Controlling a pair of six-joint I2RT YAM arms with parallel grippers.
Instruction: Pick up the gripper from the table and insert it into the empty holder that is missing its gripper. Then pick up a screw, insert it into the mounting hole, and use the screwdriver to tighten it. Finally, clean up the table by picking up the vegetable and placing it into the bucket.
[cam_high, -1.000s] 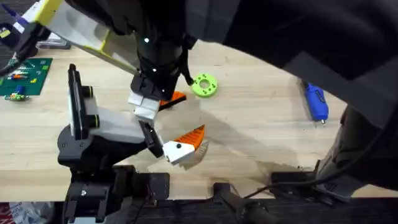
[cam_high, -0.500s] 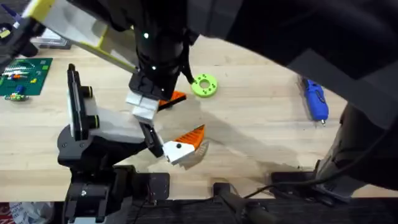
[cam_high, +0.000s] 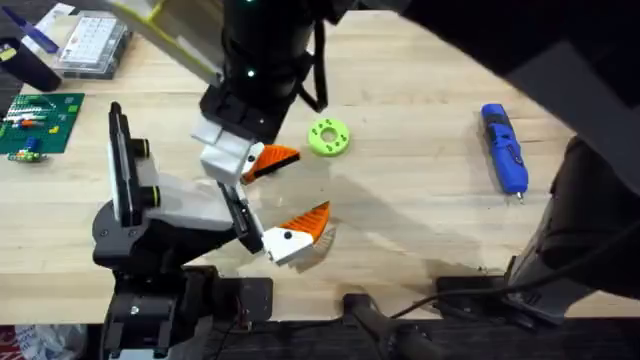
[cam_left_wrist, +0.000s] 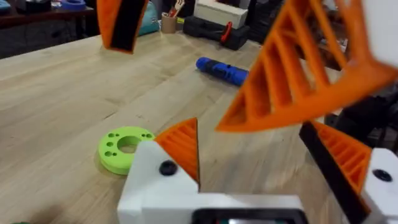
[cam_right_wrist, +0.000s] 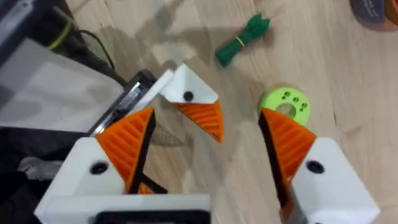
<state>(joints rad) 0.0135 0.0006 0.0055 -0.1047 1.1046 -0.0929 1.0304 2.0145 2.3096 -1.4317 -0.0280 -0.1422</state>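
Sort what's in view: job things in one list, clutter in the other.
For the job:
- holder
- screwdriver
- vegetable

Just lying about:
- green ring
- circuit board
- parts box

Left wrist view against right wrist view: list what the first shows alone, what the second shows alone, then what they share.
Left wrist alone: the blue screwdriver, lying on the table beyond the green ring.
Right wrist alone: the green vegetable, lying on the wood apart from the ring.
Both: the green ring, the wooden table, and orange ribbed fingers on white bases.
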